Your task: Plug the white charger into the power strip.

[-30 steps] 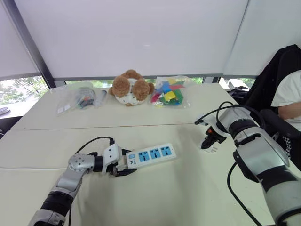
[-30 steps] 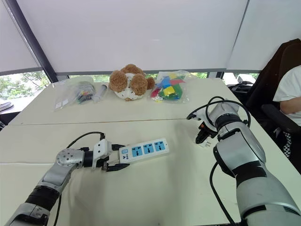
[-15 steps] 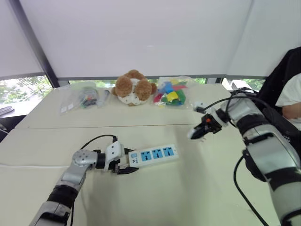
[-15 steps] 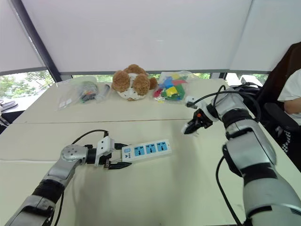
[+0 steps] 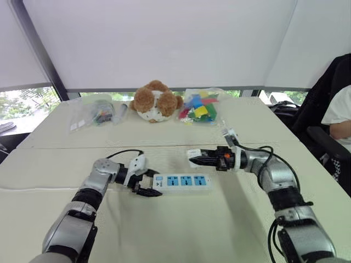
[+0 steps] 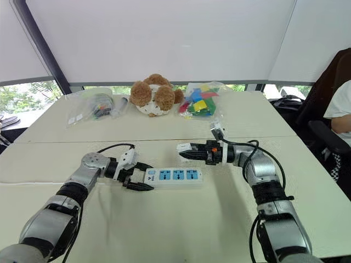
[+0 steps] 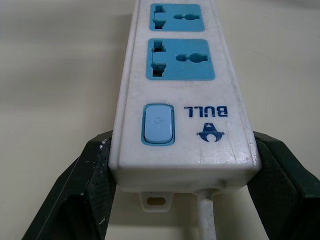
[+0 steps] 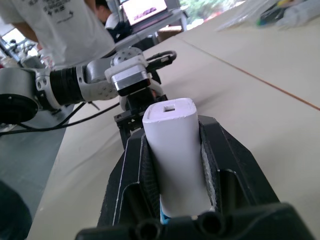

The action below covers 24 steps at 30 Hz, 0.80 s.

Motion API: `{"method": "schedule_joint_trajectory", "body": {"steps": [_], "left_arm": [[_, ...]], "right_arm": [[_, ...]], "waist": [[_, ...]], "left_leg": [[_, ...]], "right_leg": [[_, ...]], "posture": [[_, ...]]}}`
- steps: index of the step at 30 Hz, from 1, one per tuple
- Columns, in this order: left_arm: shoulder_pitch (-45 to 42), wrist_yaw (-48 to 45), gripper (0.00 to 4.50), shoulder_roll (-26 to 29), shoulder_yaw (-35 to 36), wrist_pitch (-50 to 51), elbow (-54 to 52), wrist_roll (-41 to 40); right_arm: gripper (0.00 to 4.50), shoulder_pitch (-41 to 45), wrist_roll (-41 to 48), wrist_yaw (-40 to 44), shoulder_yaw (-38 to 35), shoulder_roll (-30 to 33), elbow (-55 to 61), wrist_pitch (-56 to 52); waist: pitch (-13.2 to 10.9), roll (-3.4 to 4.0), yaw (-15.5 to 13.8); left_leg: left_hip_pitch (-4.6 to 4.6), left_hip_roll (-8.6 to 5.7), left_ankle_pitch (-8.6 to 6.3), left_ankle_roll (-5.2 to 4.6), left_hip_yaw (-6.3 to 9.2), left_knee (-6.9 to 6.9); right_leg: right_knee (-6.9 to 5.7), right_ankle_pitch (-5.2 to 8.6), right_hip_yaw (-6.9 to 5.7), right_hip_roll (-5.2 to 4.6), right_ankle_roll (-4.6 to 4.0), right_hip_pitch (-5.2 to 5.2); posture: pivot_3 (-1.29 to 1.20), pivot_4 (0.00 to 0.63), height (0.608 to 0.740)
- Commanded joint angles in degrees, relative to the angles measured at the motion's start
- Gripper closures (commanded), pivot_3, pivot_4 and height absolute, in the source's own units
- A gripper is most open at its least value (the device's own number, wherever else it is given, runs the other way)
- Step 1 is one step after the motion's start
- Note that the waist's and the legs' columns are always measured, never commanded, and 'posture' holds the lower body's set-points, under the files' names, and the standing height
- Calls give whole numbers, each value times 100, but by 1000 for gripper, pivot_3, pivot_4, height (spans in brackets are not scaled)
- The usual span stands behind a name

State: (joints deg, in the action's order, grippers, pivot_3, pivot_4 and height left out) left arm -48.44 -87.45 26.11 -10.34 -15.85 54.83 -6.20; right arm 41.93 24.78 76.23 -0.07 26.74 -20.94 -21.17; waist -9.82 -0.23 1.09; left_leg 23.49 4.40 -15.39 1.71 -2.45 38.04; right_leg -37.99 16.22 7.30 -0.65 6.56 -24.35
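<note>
Well, I have the strip clamped and the charger pinched.
My left gripper squeezes the switch end of the power strip, flat on the table; my right gripper pinches the white charger near the strip's 1 o'clock, apart from it. Far edge: clear bag of small oddments at 11, plush toy at 12, clear bag of coloured blocks at 1; person at 3.

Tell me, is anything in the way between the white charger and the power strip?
Nothing visible. The right hand holds the white charger close to the power strip, and its blue sockets are uncovered.
</note>
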Motion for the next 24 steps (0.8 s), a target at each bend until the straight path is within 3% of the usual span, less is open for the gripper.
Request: {"method": "schedule_joint_trajectory", "body": {"steps": [1, 14, 24], "left_arm": [[-187, -316, 1474, 101, 12, -182, 69, 77], [-112, -503, 1474, 304, 91, -216, 110, 89], [-153, -505, 1474, 395, 20, 21, -100, 9]], "right_arm": [[3773, -160, 175, -65, -228, -93, 256, 347], [3773, -1052, 56, -465, -41, -587, 579, 987], [3773, -1259, -73, -595, 42, -769, 324, 1341]], "waist": [[0, 0, 5], [1, -2, 14], [0, -2, 19]], "left_leg": [[0, 0, 0, 0, 0, 0], [-2, 3, 0, 0, 5, -1], [-3, 4, 0, 0, 6, -1]], "right_leg": [[-1, 0, 0, 0, 0, 0], [-4, 1, -1, 5, 1, 0], [-5, 1, -1, 6, 1, 0]], "posture": [[0, 150, 739], [0, 150, 739], [0, 150, 739]]}}
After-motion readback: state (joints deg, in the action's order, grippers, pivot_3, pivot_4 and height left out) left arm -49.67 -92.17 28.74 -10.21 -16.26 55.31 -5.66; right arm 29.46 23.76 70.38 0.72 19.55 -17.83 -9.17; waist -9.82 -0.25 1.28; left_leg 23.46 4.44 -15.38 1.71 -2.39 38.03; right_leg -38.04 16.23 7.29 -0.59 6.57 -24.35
